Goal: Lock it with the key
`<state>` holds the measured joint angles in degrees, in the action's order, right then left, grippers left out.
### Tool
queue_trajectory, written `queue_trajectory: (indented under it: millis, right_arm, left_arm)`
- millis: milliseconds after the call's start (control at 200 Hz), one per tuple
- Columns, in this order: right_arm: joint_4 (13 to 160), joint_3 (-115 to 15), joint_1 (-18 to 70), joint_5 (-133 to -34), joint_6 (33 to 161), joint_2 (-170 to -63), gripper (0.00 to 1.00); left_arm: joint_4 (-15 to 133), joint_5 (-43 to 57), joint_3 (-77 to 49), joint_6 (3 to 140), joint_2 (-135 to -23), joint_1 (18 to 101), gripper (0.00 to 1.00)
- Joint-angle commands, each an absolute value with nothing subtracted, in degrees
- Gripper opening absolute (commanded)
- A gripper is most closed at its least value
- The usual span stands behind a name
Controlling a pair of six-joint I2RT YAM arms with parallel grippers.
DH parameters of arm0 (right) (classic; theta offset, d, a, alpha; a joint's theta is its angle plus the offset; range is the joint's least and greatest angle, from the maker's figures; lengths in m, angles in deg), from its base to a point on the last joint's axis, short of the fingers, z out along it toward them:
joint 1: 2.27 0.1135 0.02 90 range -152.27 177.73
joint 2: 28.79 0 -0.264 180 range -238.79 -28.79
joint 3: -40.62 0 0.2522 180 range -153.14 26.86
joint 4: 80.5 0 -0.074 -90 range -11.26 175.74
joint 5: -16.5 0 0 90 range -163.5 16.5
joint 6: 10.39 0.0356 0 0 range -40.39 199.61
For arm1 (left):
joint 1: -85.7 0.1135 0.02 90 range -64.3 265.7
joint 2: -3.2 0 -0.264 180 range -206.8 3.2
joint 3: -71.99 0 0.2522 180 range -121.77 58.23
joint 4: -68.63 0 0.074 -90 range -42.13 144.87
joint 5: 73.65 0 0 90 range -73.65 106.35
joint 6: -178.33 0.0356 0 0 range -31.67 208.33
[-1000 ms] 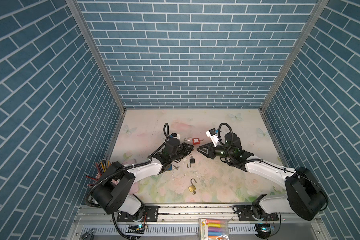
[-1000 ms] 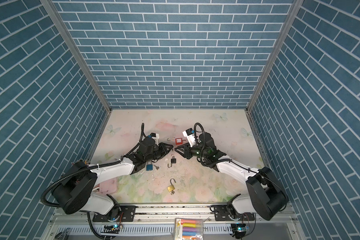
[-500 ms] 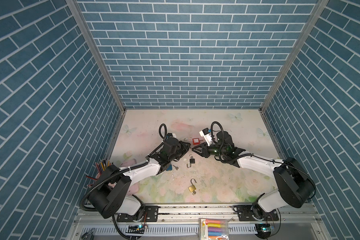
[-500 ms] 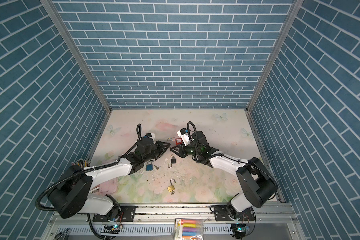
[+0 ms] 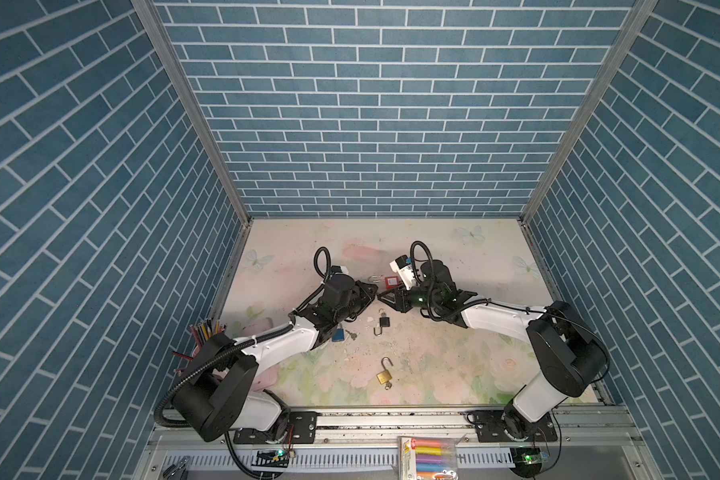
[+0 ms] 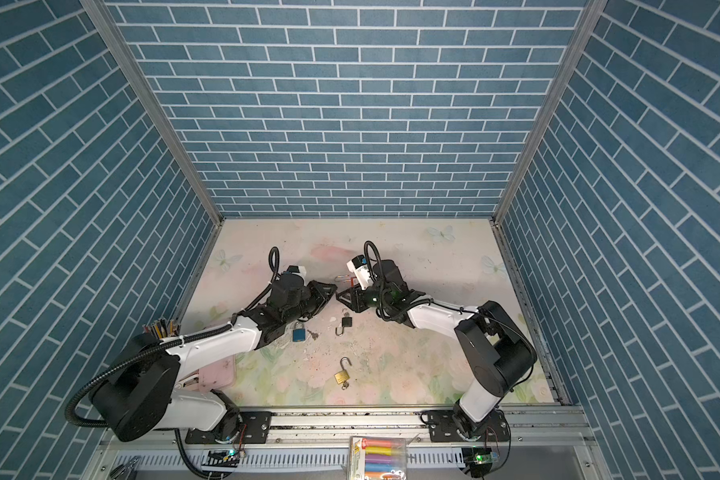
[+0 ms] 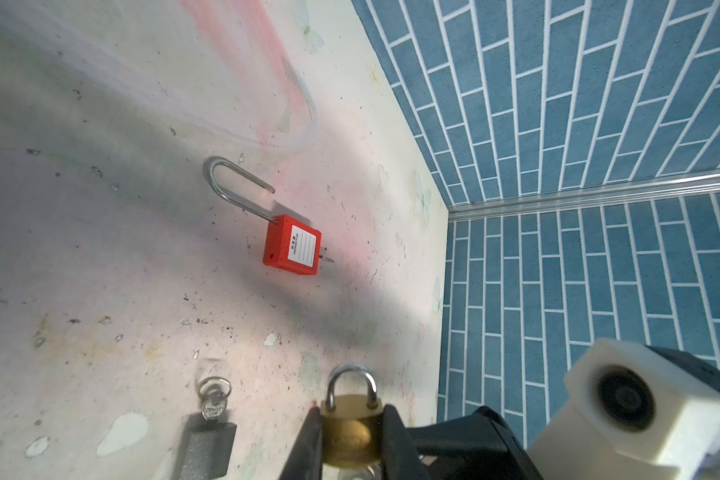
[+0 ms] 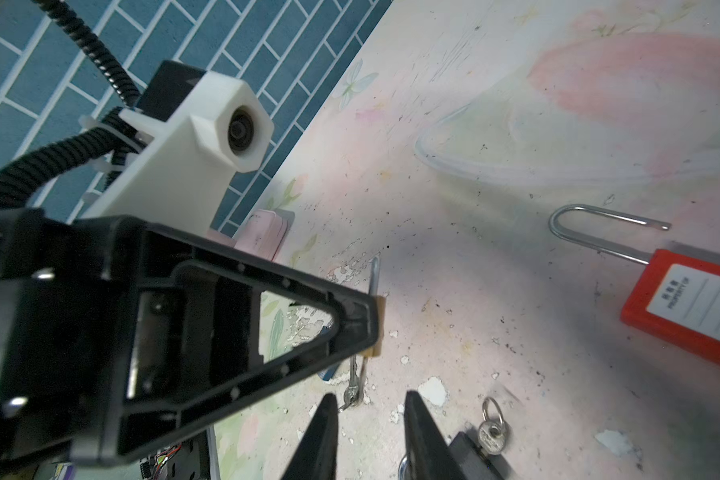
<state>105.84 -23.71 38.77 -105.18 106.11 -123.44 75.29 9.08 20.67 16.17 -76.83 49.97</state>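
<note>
While left gripper [image 7: 351, 411] clamps the brass padlock [image 7: 350, 432] mid-table, right gripper [image 8: 371, 397] hangs just beside it, jaws apart, empty | step: reaching for key [image 8: 355, 380] dangling under lock body | next: fine alignment, pinch key, turn | unclear: keyway hidden, key thin and blurred, top views too small.

Blue brick-patterned walls [image 5: 391, 124] around a pale floral floor [image 5: 454, 365]
</note>
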Motion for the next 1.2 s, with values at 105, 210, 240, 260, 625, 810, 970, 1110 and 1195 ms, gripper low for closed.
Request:
queue_trajectory:
  millis: [105,210,240,260,625,810,970,1110,1195]
  right_arm:
    - [105.2,-26.1,39.4,-105.8,104.4,-125.7,0.25]
    - [105.1,-26.7,39.4,-106.3,104.4,-126.3,0.23]
    - [105.1,-26.8,39.5,-106.3,104.4,-126.5,0.23]
    - [105.1,-26.9,39.6,-106.3,104.4,-126.6,0.23]
    - [104.4,-28.5,39.8,-106.8,104.2,-127.8,0.18]
    - [103.8,-29.1,39.8,-107.1,104.2,-128.4,0.05]
    - [103.6,-29.1,40.0,-107.2,104.0,-128.5,0.00]
    - [103.6,-28.8,40.1,-107.5,104.0,-128.5,0.00]
    - [103.5,-28.5,40.2,-107.7,103.8,-128.4,0.00]
  left_arm:
    - [76.7,9.4,21.6,16.0,-76.8,50.8,0.00]
    - [76.9,9.1,21.4,16.0,-77.1,50.9,0.00]
    - [77.0,9.0,21.4,16.0,-77.3,50.9,0.00]
    - [77.1,8.9,21.4,16.0,-77.4,51.0,0.00]
    - [77.6,8.3,21.9,16.0,-78.1,51.4,0.00]
    - [77.6,8.2,22.0,16.1,-78.2,51.6,0.00]
    - [77.8,8.3,21.9,16.3,-78.5,52.3,0.00]
    - [78.2,9.0,21.5,16.6,-78.7,53.2,0.00]
    - [77.9,10.3,21.1,17.2,-78.5,54.7,0.00]
